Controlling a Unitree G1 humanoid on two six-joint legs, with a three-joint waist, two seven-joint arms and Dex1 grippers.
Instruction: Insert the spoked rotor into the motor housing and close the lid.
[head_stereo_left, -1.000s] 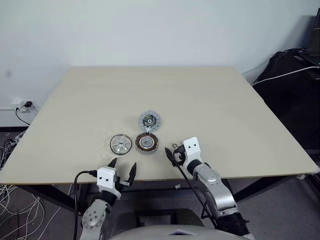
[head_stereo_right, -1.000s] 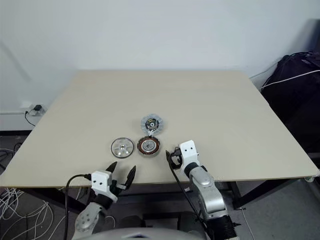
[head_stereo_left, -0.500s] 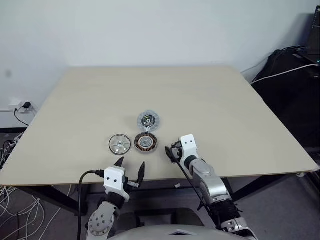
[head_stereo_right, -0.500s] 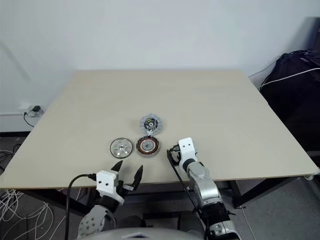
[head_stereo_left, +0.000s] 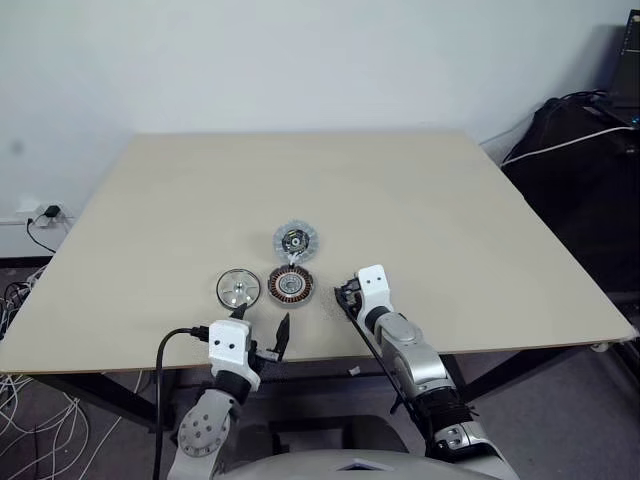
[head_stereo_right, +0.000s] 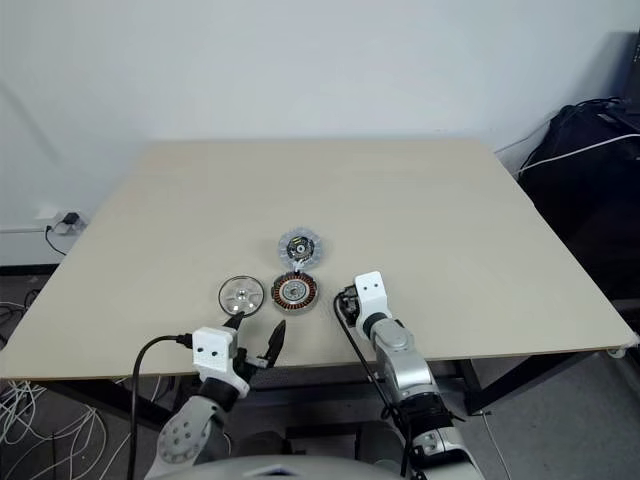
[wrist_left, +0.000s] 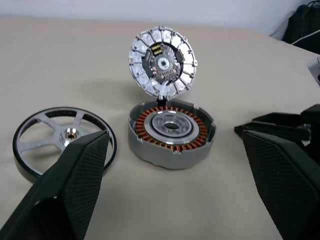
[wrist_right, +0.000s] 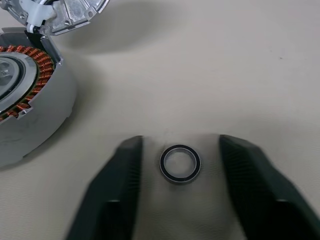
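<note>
Clearly the parts are laid out for assembly near the front edge of the pale beige table (head_stereo_left: 420, 200): the round silver motor housing with its ring of copper windings (wrist_left: 171, 131) lies open, and the lid, a pale silver disc with a dark centre and ribbed rim (wrist_left: 163, 61), stands tilted up at the housing's far edge, seemingly tethered there by a short white lead, so the cavity is free to take the rotor. The spoked rotor, a shiny silver wheel with a dark rim (wrist_left: 64, 139), lies flat just beside the housing on the robot's left, not yet inserted. The left gripper (head_stereo_left: 259, 334) hovers with its black fingers spread wide, facing rotor and housing, probably ready to reach for the rotor. The right gripper (wrist_right: 179, 187) has its fingers apart, either side of a small dark metal ring (wrist_right: 180, 163) lying on the table beside the housing, not yet pinching it; what that ring is for I cannot tell.
</note>
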